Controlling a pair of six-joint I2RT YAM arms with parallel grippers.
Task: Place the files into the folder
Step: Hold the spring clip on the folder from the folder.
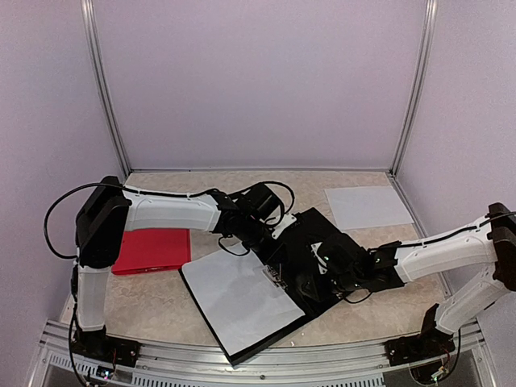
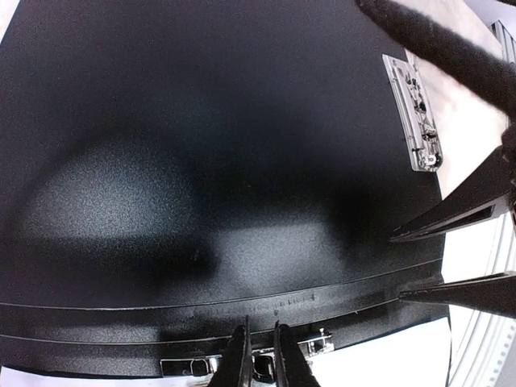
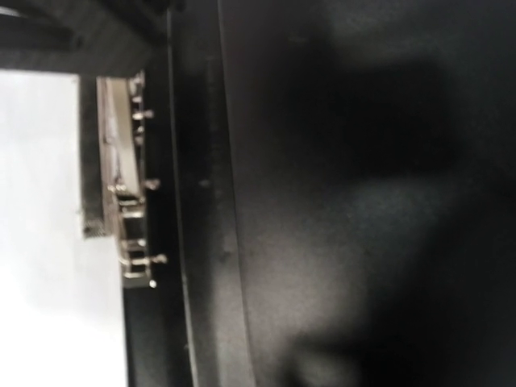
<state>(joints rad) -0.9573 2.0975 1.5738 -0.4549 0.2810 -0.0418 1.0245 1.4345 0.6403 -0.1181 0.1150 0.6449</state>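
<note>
Open folder (image 1: pixel 321 227): black
Clip (image 2: pixel 419 113): silver
Sheet (image 1: pixel 238 294): white
Far sheet (image 1: pixel 368 206): white
Shut folder (image 1: pixel 153 250): red
Table (image 1: pixel 201 181): beige, marbled
Arms (image 1: pixel 169 211): white, black joints
Walls (image 1: pixel 258 81): pale lilac

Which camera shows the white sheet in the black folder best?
Top external: the whole sheet lies in view on the open folder. Left wrist catches only a white corner; right wrist only a blurred white strip beside the clip.

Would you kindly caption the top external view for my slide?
Two arms meet over an open black folder bearing one white sheet; another sheet lies beyond.
</note>
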